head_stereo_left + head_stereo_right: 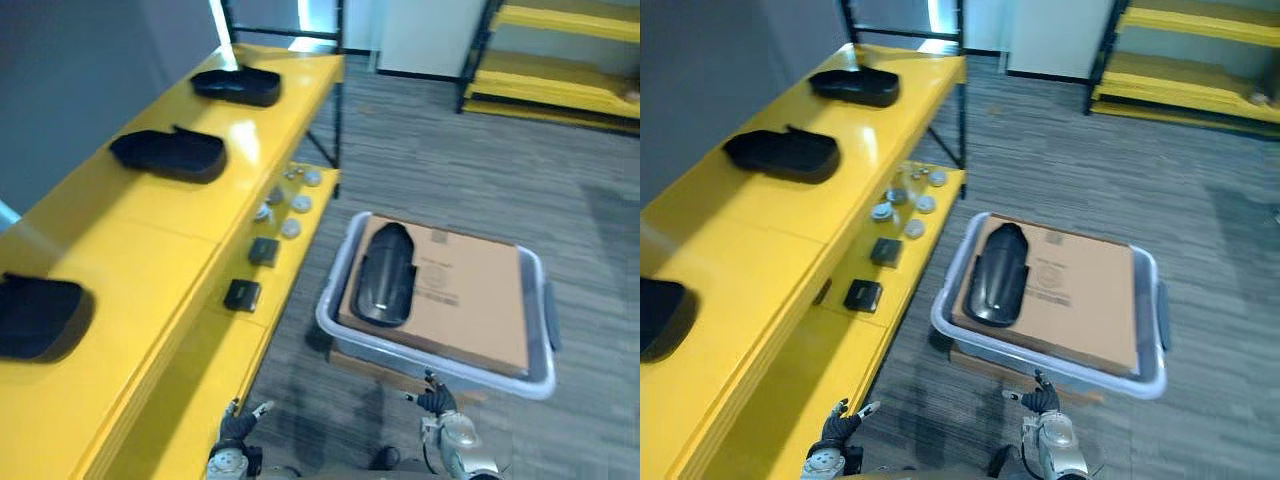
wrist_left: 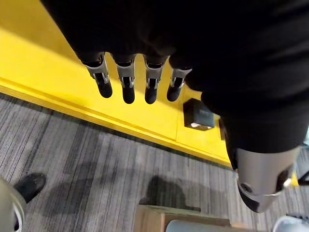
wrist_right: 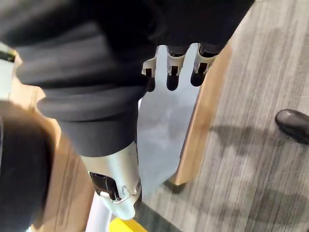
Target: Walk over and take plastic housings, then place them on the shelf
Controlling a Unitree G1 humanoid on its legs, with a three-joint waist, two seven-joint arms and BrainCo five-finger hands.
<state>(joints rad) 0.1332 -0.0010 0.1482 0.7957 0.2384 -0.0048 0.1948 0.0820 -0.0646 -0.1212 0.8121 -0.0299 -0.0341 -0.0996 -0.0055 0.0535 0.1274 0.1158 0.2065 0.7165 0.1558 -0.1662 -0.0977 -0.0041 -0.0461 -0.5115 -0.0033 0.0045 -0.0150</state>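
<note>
Nearest, at the bottom edge of the head views, the left hand (image 1: 237,428) is seen low beside the yellow metal shelf (image 1: 150,250). Its fingers (image 2: 128,87) are held straight with the thumb apart, and nothing is gripped. The right hand (image 1: 436,402) is held just short of the grey plastic bin (image 1: 440,372), its fingers (image 3: 173,67) likewise extended and empty.

The bin is set on a low wooden platform (image 3: 205,101) on the carpet and is covered by a flat brown cardboard sheet (image 1: 470,295). One black plastic housing (image 1: 385,273) is laid on the sheet's left part.

On the shelf's lower board (image 1: 215,370), two small black boxes (image 1: 242,295) and a cluster of silver round parts (image 1: 290,205) are noted. On the upper board, three more black housings are spaced well apart: near (image 1: 35,317), middle (image 1: 170,153), far (image 1: 238,86).

A second yellow rack (image 1: 560,60) is seen farthest off.
</note>
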